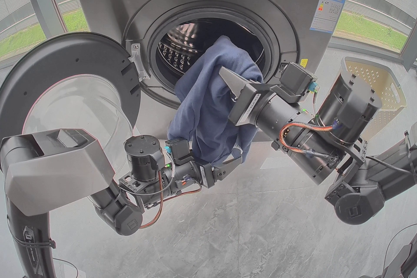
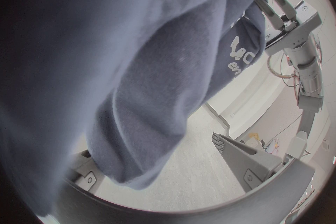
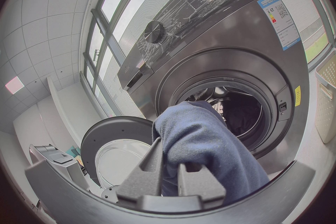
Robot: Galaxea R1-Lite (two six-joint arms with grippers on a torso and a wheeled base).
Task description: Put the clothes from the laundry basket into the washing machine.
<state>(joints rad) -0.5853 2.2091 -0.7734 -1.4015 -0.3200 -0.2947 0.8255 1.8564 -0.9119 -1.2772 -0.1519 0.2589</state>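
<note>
A dark blue garment (image 1: 208,109) hangs in front of the washing machine's open drum (image 1: 182,44). My right gripper (image 1: 224,73) is shut on the garment's upper part, just before the drum mouth; its fingers (image 3: 150,172) pinch the cloth (image 3: 206,144). Below it, my left gripper (image 1: 232,161) is open at the garment's hanging lower end. There the cloth (image 2: 157,95) droops between the spread fingers (image 2: 245,161). Something dark lies inside the drum (image 3: 245,119). The cream laundry basket (image 1: 382,87) stands right of the machine.
The machine's round door (image 1: 74,74) is swung fully open to the left, close to my left arm. Grey tiled floor (image 1: 243,226) lies in front of the machine. Windows (image 1: 373,27) run behind it.
</note>
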